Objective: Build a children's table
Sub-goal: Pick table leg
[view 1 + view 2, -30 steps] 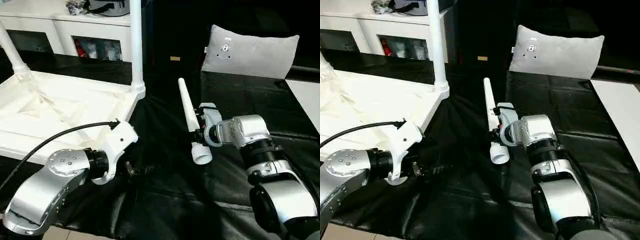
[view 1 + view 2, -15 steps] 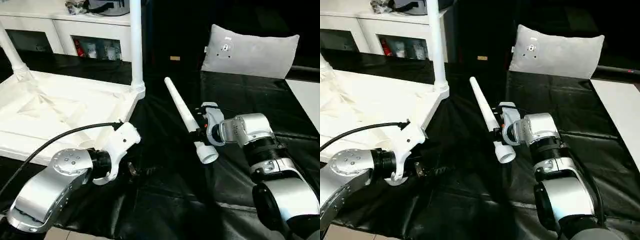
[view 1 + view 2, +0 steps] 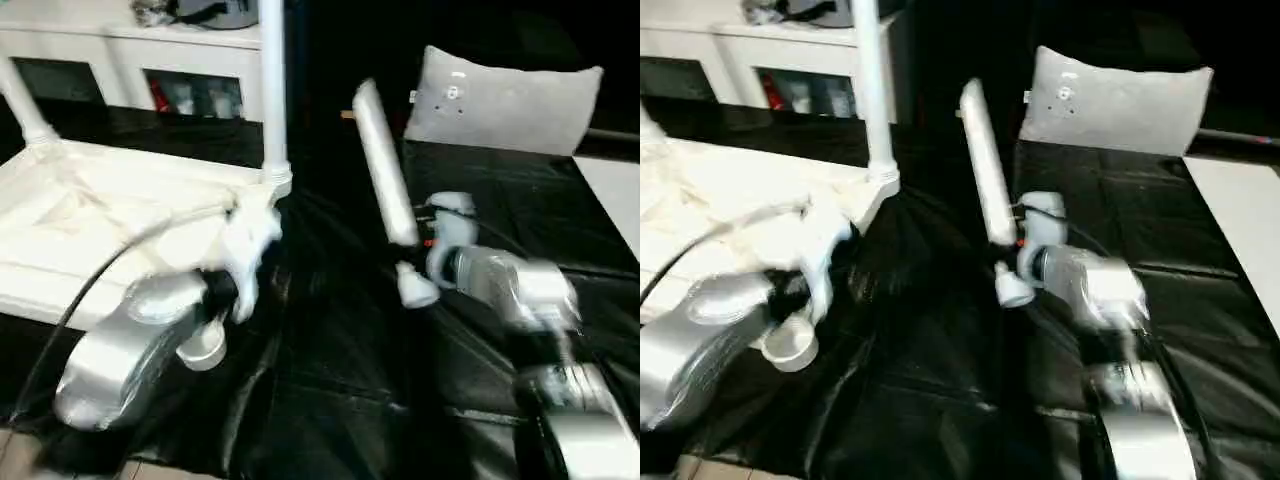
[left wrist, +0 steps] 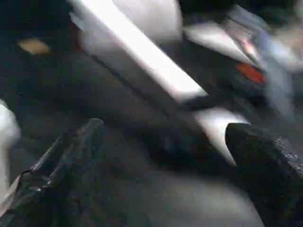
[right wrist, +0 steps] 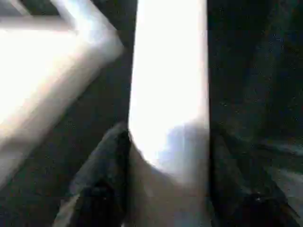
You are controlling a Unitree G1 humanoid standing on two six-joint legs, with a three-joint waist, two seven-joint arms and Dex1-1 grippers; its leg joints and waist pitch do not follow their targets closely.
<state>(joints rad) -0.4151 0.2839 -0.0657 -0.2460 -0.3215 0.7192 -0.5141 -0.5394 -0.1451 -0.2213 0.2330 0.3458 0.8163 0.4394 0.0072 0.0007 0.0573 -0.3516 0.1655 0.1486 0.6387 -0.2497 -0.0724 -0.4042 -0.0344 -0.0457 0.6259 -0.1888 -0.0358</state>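
The children's table's white tabletop [image 3: 110, 215] lies upside down at the left, ribbed side up. One white leg [image 3: 271, 90] stands upright in its far-right corner socket, and another leg [image 3: 24, 105] rises at the far left. My right gripper [image 3: 415, 250] is shut on a third white leg [image 3: 383, 175] near its thick end, holding it raised and tilted above the black sheet, right of the tabletop corner. In the right wrist view that leg [image 5: 170, 94] sits between the fingers [image 5: 102, 184]. My left gripper [image 4: 163, 127] is open and holds nothing; it faces the held leg [image 4: 142, 54].
A grey cushion-like panel [image 3: 505, 95] leans at the back right. A white cabinet with glass doors [image 3: 130, 60] stands behind the tabletop. A crinkled black sheet [image 3: 330, 380] covers the work surface. A white surface [image 3: 615, 195] lies at the far right.
My right gripper has lifted the leg and swung it more upright. My left arm has risen and turned towards the held leg.
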